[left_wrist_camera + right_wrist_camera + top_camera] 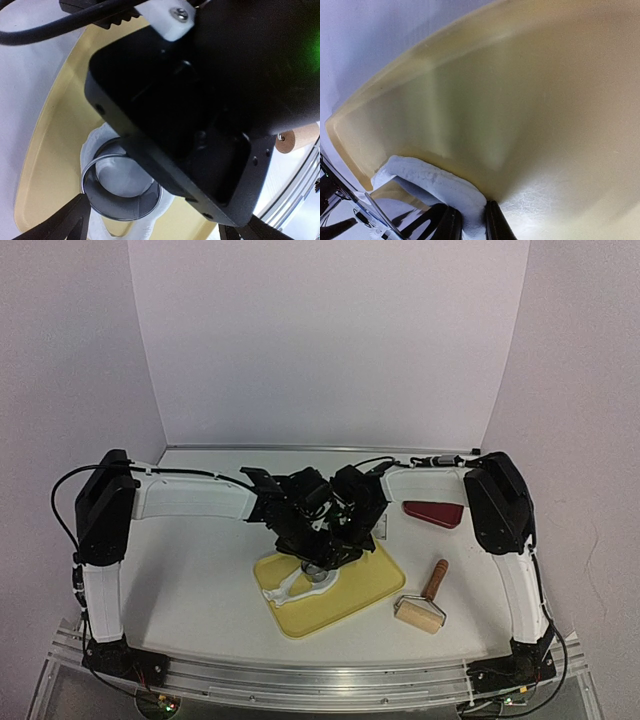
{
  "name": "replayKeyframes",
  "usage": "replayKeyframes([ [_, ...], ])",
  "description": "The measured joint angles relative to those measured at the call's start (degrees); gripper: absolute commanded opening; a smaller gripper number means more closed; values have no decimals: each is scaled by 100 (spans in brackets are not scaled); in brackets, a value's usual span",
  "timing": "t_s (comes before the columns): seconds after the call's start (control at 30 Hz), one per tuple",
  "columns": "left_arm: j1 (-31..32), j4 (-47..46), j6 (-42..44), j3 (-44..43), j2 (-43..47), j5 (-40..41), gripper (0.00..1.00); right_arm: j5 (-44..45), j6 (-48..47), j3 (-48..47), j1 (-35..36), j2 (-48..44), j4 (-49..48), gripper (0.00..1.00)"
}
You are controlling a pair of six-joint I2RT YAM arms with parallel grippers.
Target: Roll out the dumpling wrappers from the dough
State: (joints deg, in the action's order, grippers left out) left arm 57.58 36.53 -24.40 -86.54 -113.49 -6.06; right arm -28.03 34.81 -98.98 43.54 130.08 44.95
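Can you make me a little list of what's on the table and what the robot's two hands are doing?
tray: yellow, in the middle of the table
dough: ragged white strip, lying on the tray
ring cutter: steel ring, standing on the tray with dough around it
left gripper: open wide, right by the ring cutter
right gripper: pinching the dough's edge
roller: wooden, on the table right of the tray
red object: behind the roller, can't tell what it is

White links (190,498), black joints (100,510), black cables (30,37), black right hand (471,226).
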Motion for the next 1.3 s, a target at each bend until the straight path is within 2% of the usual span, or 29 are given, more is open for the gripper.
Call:
replayKeyframes([
  [0.23,-214,-171,-120,334,168,-31,87,40,85,79,12,-46,-74,8],
  [0.37,-251,-197,-116,334,166,-19,84,47,123,79,12,-46,-74,8],
  [0.87,-235,-54,59,93,-298,-167,83,54,148,79,15,-46,-72,8],
  [1.3,-162,-38,214,0,-329,-283,83,56,150,79,17,-46,-70,8],
])
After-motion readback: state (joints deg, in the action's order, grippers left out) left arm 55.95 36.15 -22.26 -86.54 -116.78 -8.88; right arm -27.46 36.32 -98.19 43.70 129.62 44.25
